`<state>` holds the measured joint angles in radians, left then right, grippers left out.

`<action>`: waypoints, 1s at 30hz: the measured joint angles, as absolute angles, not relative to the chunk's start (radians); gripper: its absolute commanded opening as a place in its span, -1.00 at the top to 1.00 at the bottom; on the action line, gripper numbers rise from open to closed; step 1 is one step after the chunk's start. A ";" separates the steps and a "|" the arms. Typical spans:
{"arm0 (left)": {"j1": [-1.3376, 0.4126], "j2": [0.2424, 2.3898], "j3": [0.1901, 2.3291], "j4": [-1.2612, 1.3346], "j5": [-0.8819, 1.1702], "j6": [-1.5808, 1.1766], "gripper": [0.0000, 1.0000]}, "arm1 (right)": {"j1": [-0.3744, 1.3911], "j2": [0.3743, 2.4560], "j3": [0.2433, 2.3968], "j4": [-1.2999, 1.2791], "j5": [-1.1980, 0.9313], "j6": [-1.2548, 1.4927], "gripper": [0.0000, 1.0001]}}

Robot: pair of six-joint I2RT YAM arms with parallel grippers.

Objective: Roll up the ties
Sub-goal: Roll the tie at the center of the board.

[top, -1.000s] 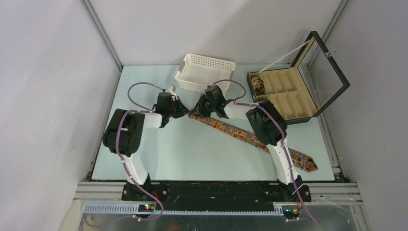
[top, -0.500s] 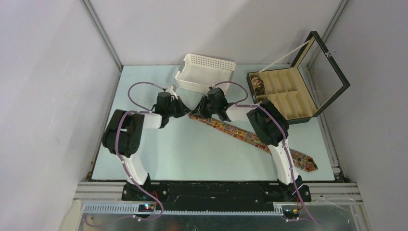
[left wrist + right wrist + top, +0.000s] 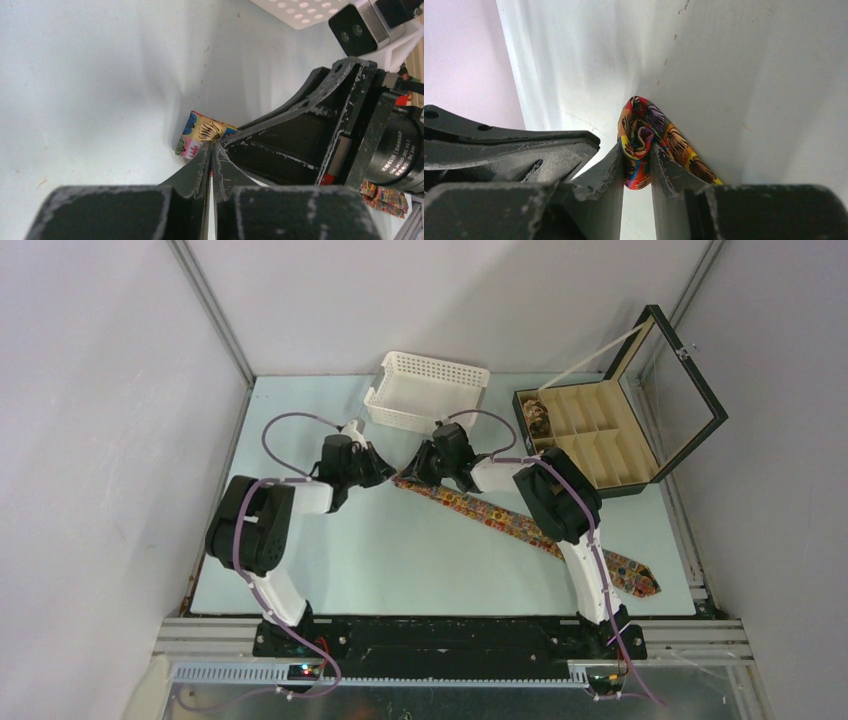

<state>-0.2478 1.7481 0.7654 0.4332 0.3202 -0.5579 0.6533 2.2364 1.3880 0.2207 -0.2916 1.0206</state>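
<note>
A multicoloured tie (image 3: 520, 528) lies as a flat strip slanting from mid-table to the near right. Its far end is folded into a small coil (image 3: 644, 131), and my right gripper (image 3: 638, 155) is part open around that coil. In the left wrist view my left gripper (image 3: 212, 150) is shut, its tips empty, just short of the same tie end (image 3: 199, 135), close against the right gripper's fingers (image 3: 300, 135). From above, both grippers (image 3: 383, 473) (image 3: 418, 476) meet over this end. Another tie (image 3: 537, 418), rolled up, sits in a corner compartment of the box.
A white perforated basket (image 3: 425, 390) stands just behind the grippers. The black compartmented box (image 3: 600, 445) with its glass lid raised is at the far right. The right arm (image 3: 580, 540) crosses over the tie's middle.
The right gripper has closed a little on the coil. The left arm's elbow has shifted slightly to the left. The tie strip has not moved.
</note>
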 measured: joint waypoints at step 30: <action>-0.279 1.752 0.714 0.454 0.318 -0.568 0.89 | 0.653 2.166 1.369 0.167 -0.257 0.969 -0.33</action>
<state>-0.2794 1.7515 0.7136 0.4538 0.3183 -0.5682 0.6533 2.1658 1.3693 0.1673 -0.2573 0.9688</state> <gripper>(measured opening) 0.057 0.623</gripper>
